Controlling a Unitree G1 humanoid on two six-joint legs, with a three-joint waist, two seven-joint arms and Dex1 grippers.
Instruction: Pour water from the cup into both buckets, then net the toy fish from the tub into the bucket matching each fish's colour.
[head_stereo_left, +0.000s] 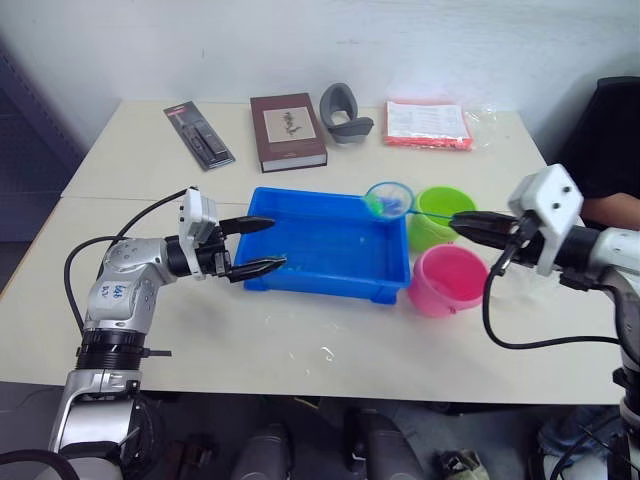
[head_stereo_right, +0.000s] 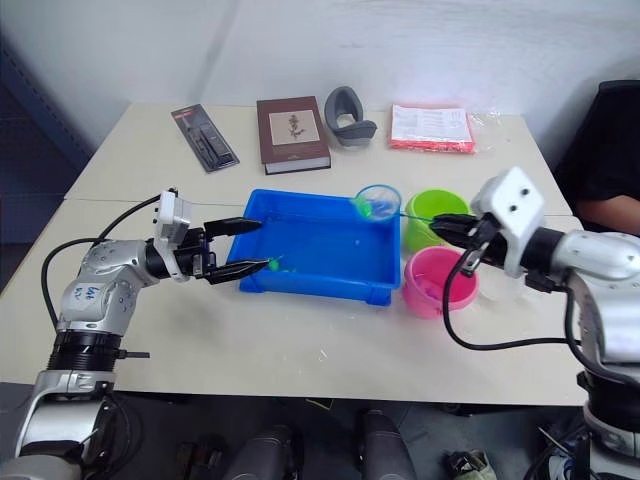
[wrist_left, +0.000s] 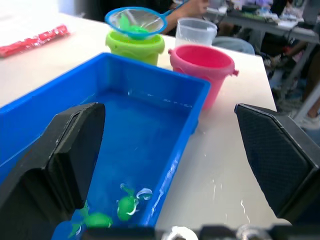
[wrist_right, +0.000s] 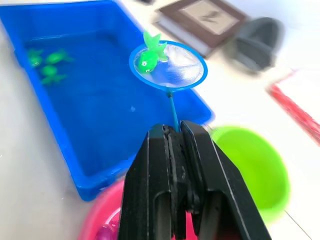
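Observation:
The blue tub (head_stereo_left: 320, 283) sits mid-table with a little water and green toy fish (wrist_left: 127, 206) at its left end. My left gripper (head_stereo_left: 272, 244) is open, its fingers spread at that left end, holding nothing. My right gripper (wrist_right: 175, 130) is shut on the net's thin handle. The net hoop (head_stereo_left: 389, 199) hangs over the tub's far right corner beside the green bucket (head_stereo_left: 432, 205), with one green fish (wrist_right: 150, 55) in it. In front of the green bucket stands the pink bucket (head_stereo_left: 447, 280). The clear cup (wrist_left: 196, 31) stands just beyond the pink bucket.
Along the table's far edge lie a black package (head_stereo_left: 200, 135), a brown book (head_stereo_left: 288, 130), a grey curved object (head_stereo_left: 345, 112) and a red-and-white packet (head_stereo_left: 428, 124). A person's arm (head_stereo_left: 610, 210) rests at the right edge. Water drops (head_stereo_left: 325, 352) spot the near tabletop.

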